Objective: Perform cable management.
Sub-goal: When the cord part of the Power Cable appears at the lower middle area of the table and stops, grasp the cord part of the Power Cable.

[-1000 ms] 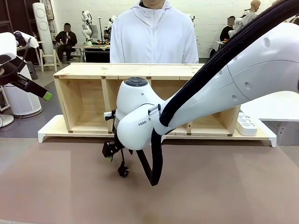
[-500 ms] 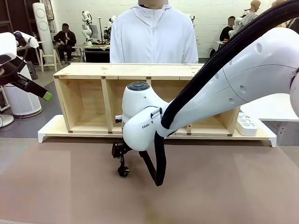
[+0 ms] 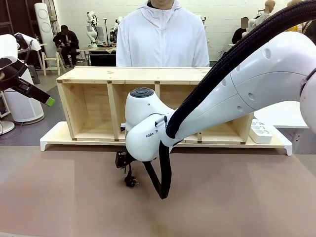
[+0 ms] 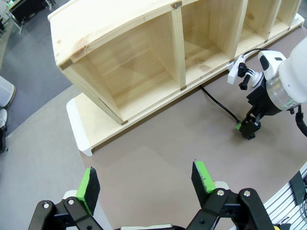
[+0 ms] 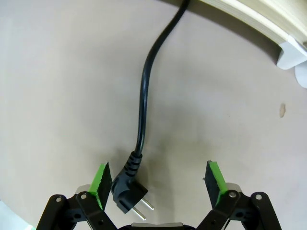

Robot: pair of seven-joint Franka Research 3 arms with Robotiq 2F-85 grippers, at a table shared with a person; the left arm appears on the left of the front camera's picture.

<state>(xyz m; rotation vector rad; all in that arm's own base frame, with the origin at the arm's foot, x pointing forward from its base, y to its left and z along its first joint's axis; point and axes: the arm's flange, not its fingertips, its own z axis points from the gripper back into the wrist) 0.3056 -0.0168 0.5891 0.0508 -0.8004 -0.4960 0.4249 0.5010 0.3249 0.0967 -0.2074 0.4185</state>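
Brown tabletop (image 5: 230,96): cable (image 5: 142,110) plug (image 5: 127,191) between spread jaws of right gripper (image 5: 158,178), cord running toward 12 o'clock.

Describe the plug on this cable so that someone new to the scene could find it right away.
Start at the wooden shelf unit at the far side. From its front edge a thin black cable runs onto the brown tabletop, ending in an angled two-pin plug between the fingers of the open right gripper. The ribbed hose hanging nearby is far thicker.
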